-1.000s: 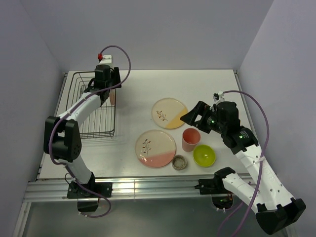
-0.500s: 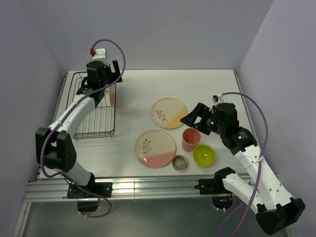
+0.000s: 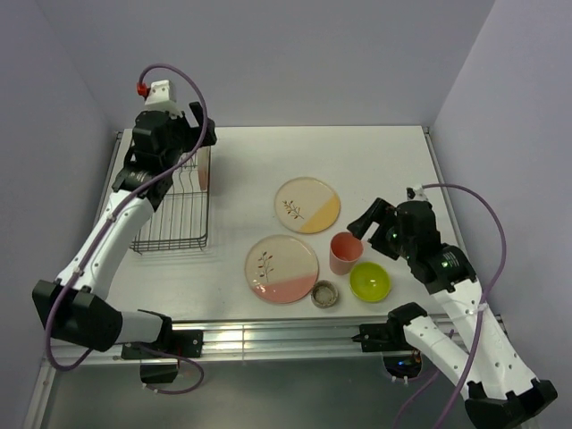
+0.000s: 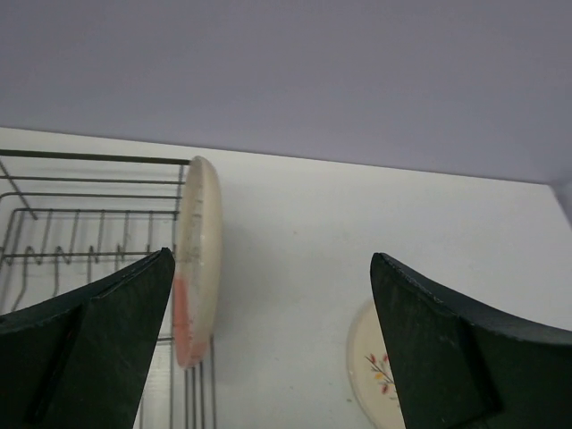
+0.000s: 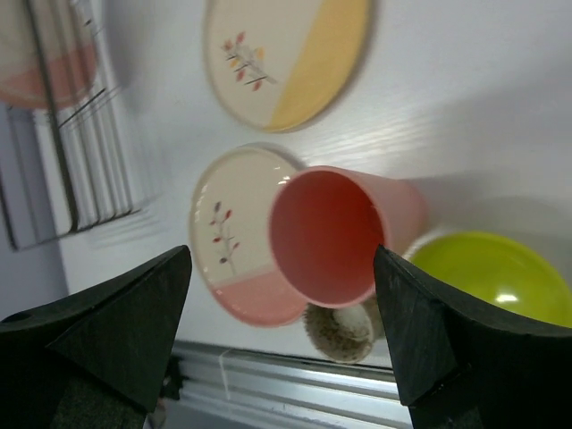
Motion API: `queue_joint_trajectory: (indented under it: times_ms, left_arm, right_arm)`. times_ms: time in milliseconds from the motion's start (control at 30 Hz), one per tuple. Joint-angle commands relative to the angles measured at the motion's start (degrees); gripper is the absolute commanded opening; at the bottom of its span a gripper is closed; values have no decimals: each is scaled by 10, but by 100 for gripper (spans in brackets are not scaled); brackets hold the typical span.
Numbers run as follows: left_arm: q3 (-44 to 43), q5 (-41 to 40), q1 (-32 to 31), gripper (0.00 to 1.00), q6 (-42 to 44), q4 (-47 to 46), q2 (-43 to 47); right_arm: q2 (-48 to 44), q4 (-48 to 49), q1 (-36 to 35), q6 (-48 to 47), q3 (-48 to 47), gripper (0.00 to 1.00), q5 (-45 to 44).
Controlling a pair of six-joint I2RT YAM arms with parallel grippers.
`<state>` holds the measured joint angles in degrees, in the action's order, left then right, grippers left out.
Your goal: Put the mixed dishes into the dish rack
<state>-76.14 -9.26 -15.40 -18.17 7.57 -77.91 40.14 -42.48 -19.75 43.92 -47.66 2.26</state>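
A plate (image 4: 197, 259) stands on edge in the rack (image 3: 170, 210); left gripper (image 4: 268, 349) above it, jaws open. Right gripper (image 5: 281, 340) above the cup (image 5: 335, 234), jaws open.

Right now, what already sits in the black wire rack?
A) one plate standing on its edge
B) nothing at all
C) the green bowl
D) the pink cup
A: one plate stands on edge at the right side of the rack, while the cup and the bowl sit on the table.
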Motion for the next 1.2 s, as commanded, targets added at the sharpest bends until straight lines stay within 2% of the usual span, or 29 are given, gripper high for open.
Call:
queue_joint_trajectory:
  times_ms: [0, 267, 400, 567, 767, 900, 967, 1167]
  left_arm:
    - [-3, 35, -44, 97, -34, 33, 49]
    - [17, 26, -190, 95, -50, 41, 94]
    - [17, 10, -263, 95, -50, 42, 100]
    - [20, -15, -327, 95, -46, 47, 105]
    - [41, -23, -361, 95, -45, 37, 117]
    - [34, -20, -372, 95, -37, 48, 121]
    - [25, -19, -380, 95, -33, 57, 123]
    - [16, -16, -396, 95, -21, 72, 139]
  right_arm:
    - [-33, -96, -2, 56, 10, 89, -126]
    - [-125, -220, -2, 199, 120, 88, -160]
    - [-145, -257, -4, 244, 120, 85, -151]
    - [-118, -301, -4, 305, 119, 83, -164]
    - [-69, -272, -4, 326, 159, 82, -154]
    - [-64, -268, -5, 344, 158, 75, -159]
    - [-60, -264, -4, 346, 159, 67, -154]
    - [-24, -247, -5, 321, 178, 64, -104]
